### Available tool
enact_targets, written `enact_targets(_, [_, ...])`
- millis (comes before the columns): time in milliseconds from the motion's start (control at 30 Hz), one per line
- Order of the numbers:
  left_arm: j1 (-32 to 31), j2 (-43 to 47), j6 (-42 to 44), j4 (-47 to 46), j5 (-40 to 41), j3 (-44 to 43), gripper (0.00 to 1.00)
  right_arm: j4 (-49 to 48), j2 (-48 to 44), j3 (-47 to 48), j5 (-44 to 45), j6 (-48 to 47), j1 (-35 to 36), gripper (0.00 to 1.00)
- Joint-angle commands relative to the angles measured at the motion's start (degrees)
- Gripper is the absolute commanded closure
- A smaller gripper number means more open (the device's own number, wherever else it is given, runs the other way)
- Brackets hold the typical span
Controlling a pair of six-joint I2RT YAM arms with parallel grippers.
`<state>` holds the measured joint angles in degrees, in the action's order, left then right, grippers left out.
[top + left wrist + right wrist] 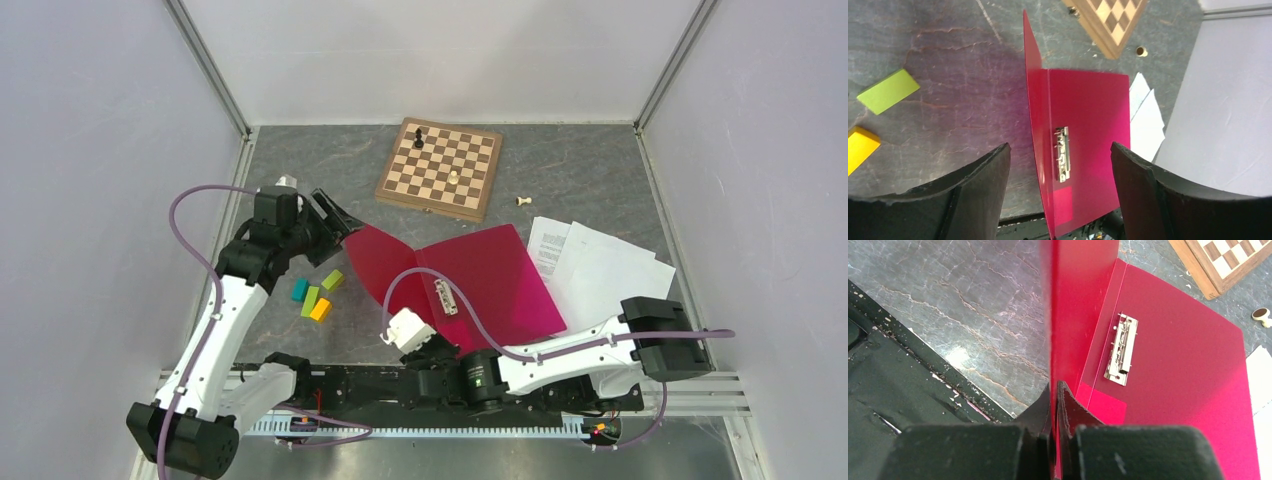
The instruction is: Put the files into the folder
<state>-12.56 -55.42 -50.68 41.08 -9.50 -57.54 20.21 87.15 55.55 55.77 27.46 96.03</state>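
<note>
I'm looking at a crimson folder with a silver clip, white files carrying black print, a chessboard chequered brown and cream, a lime block, a yellow block, and a dark grey table showing pale, rusty veins.

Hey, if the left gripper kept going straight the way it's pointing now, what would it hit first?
Probably the folder. The left gripper, jaws open, aims at its raised cover and the inside near the metal clip; which comes first is unclear.
</note>
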Motion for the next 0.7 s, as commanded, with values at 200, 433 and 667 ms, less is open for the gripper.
enact_targets(200, [-1.95,1.03,0.99,-0.37,2.17,5.26,0.35,-0.94,1.91,2.27,-2.42,-0.79,0.13,1.00])
enact_targets(433, [-1.95,-2.20,4.74,-2.74,2.09,5.68,0.93,-3.62,0.15,0.57,-7.27,-2.85,0.12,0.58])
enact_targets(667, [-1.96,-6.87,10.97,-7.56,0.27,5.25,0.98,-10.28,-6.17,-4.47,-19.46,-8.29,0.85,0.17])
